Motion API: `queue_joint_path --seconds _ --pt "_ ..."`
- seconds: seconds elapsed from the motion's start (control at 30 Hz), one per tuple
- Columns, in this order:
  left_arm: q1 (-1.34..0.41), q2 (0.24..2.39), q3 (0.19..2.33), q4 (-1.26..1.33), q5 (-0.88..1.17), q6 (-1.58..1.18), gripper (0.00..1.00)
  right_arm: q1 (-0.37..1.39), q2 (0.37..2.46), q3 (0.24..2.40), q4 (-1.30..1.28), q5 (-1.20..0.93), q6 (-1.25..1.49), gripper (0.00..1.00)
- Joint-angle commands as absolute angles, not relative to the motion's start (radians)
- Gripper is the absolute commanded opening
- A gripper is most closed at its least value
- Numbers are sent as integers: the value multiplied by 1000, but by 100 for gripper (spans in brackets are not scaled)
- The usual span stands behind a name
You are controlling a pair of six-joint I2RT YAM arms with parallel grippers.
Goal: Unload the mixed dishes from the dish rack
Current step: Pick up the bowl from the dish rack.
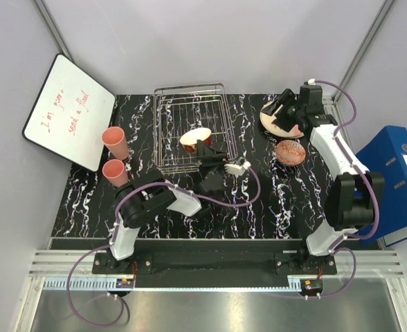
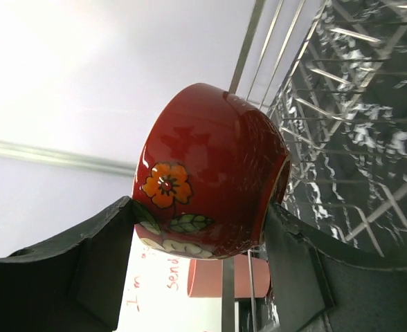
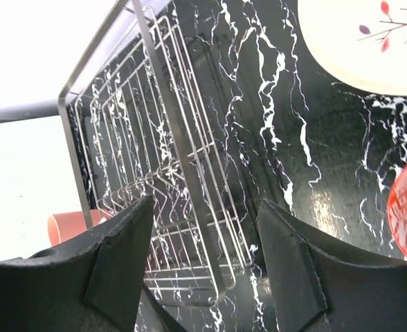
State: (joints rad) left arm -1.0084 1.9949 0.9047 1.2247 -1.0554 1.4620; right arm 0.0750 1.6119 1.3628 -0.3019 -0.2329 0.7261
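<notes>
We see the left claw (image 2: 203, 228) gripping the red bowl (image 2: 207, 173), one finger (image 2: 106, 263) on each side of it, well above the rack (image 1: 193, 128) floor. The right claw (image 1: 281, 114) hangs open and empty over a cream plate (image 1: 269, 114) at the far right of the table (image 1: 273, 200). A patterned bowl (image 1: 290, 151) sits near that plate. Two pink cups (image 1: 115, 142) stand left of the rack, beside a whiteboard (image 1: 68, 111).

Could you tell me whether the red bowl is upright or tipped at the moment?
Upright: the red bowl is held between the left gripper fingers, base facing the dish rack wires.
</notes>
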Motion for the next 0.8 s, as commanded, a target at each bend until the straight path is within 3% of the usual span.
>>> queue_joint_path --seconds 0.0,0.43,0.77 --pt "-1061 1974 877 1666 -1048 1506 0 80 1673 1486 -356 -291 692 70" --pt "-1112 1842 789 1666 -950 1508 0 155 1746 1640 -524 -370 589 70" --pt "-1160 1894 824 1667 -905 1581 0 290 1710 1594 -578 -367 580 70"
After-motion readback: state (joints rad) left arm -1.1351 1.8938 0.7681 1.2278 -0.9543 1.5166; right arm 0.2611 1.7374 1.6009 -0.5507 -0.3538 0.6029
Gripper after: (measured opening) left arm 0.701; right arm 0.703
